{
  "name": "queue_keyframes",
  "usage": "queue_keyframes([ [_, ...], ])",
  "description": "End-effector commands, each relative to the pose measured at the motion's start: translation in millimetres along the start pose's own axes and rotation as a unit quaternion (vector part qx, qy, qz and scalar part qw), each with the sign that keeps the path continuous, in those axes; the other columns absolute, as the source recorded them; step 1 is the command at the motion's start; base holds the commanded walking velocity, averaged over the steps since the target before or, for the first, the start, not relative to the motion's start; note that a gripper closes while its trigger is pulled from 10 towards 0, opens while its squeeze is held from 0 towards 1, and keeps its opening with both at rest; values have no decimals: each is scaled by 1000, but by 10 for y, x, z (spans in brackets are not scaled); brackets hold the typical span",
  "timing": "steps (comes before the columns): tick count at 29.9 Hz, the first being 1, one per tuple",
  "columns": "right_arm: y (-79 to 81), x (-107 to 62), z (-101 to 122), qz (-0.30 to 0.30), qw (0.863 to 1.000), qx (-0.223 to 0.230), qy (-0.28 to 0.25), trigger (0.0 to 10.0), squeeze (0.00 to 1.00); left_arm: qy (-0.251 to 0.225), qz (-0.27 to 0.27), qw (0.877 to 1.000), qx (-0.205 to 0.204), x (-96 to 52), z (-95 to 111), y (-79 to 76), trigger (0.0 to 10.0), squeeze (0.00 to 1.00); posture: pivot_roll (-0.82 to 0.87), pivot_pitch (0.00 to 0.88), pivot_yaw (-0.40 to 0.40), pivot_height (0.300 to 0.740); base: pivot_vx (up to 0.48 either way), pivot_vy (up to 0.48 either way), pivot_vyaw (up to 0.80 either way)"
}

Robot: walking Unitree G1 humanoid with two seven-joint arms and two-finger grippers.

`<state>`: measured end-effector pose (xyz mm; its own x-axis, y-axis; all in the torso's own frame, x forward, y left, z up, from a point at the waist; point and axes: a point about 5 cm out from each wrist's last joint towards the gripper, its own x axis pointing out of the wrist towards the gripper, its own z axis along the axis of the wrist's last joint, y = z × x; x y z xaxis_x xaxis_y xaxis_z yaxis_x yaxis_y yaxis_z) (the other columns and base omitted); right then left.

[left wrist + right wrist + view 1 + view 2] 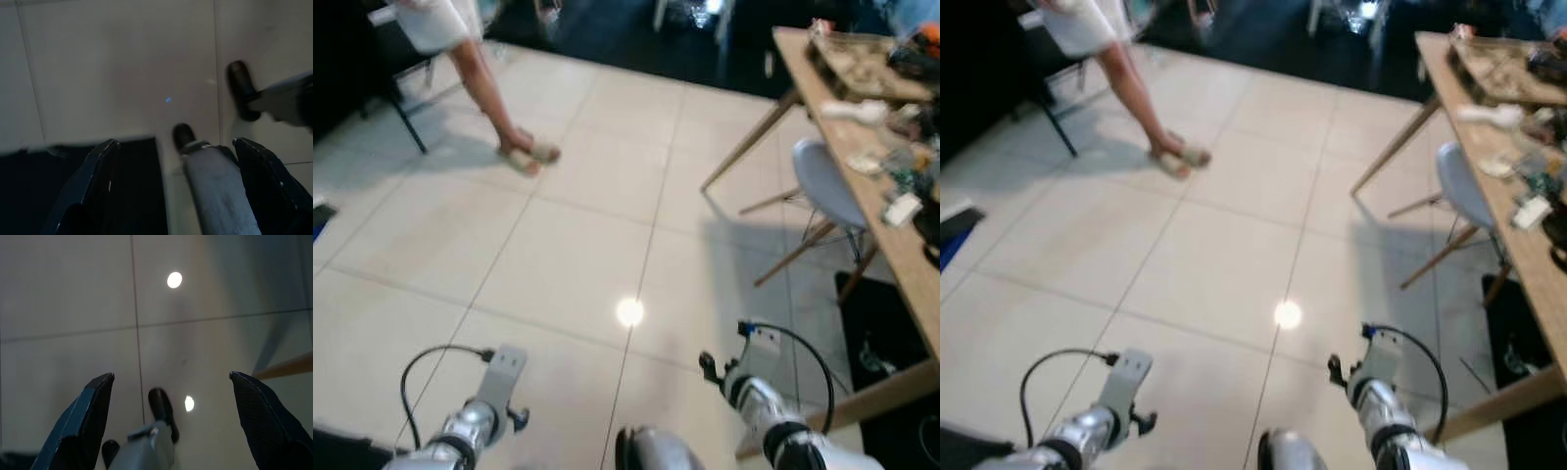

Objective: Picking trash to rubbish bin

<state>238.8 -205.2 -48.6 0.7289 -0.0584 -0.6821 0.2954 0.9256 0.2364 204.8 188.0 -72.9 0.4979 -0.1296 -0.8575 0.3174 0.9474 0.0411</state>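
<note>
Pale glossy tile floor [587, 245] stretches ahead of the robot, reflecting a round ceiling light, and no piece of trash or rubbish bin can be made out on it, so which way the trash points or how its long axis lies cannot be told from here. The left gripper [173, 171] hangs low at the robot's left side over the floor, its two black fingers [98, 166] spread wide apart with nothing between them; the right gripper [171, 406] hangs likewise at the right, fingers [93, 401] apart and empty, a black cable looping from each wrist. Both arms appear to be carried low and open, probably because the robot is walking or searching and has nothing to hold yet. To the right stands a long wooden worktop [862, 176] on slanted legs, crowded with small items too blurred to name, and a pale chair [822, 186] is tucked against it on wooden legs. A dark mat [876, 323] lies on the floor under the worktop. At the far left a person [489, 88] in a light garment and sandals stands on the tiles beside a dark chair leg. The task looks to be at its start: the next step is likely to find the trash before any reach.
</note>
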Motion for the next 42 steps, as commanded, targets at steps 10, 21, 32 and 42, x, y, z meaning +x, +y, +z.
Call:
queue_keyframes([
  [10,-23,-17,-79,-4,1000,8,9,10000,0,5,-5,1000,-13,19,-46,-96,10000,0,116,110,-54,740,0,0,-127],
  [21,-21,-16,-83,-4,1000,8,12,10000,0,-46,27,997,-47,19,228,4,10000,0,119,112,-55,740,0,0,0],
  [32,-15,-14,-78,-3,1000,10,13,10000,0,-85,35,993,-74,-7,471,118,10000,0,122,116,-56,740,340,0,0],
  [42,-11,-14,-82,-3,1000,7,14,10000,0,-89,26,993,-76,5,496,64,10000,0,120,115,-52,740,445,0,0],
])
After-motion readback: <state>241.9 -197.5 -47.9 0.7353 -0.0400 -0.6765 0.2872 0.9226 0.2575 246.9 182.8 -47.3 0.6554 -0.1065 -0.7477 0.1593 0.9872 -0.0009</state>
